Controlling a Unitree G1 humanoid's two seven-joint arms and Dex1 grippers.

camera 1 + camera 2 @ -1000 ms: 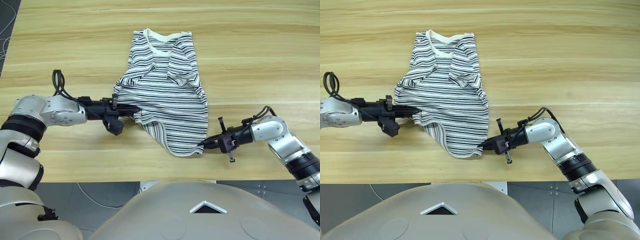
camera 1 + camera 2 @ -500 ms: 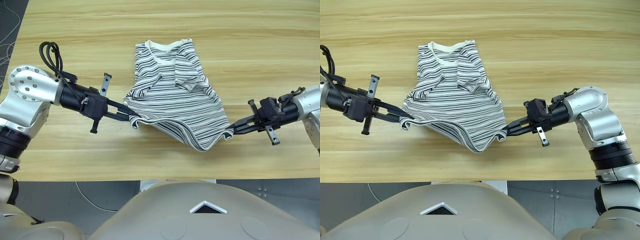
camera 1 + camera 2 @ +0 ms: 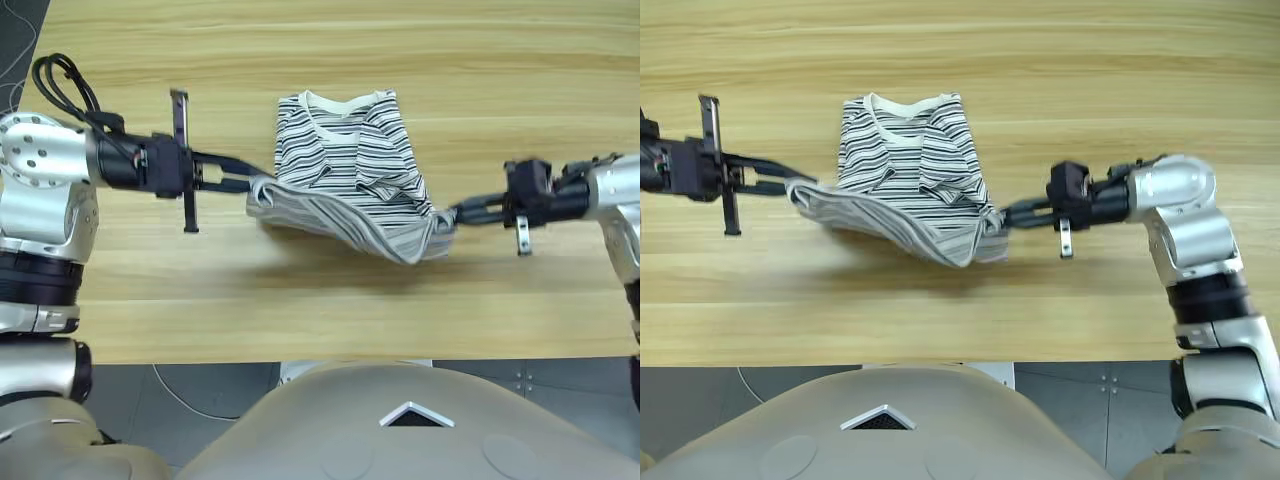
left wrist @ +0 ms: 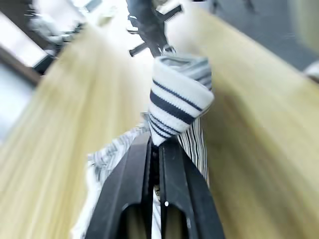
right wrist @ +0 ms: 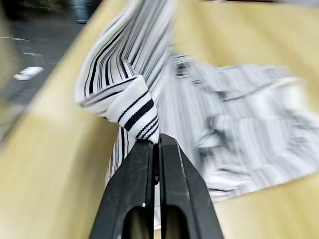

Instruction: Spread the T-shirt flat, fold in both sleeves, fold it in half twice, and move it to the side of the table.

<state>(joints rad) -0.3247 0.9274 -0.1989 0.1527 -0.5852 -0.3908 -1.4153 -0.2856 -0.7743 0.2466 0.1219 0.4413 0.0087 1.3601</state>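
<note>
Grippers clamped on cloth: my left gripper (image 3: 252, 183) pinches one bottom corner of the T-shirt (image 3: 345, 165) and my right gripper (image 3: 455, 212) the other, each with a bunched wad of striped hem squeezed between its closed fingers. The hem stretches between the two, apparently raised off the table (image 3: 520, 90) and sagging in the middle. The collar end lies on the wood on the side away from me, with a crumpled fold across the chest. By my reading, the first fold in half is in hand. To do it well, both arms should carry the hem up and over to the collar evenly, taut and level so the creases pull out. They should then lower it together before letting go; an uneven pull would skew the shirt.
</note>
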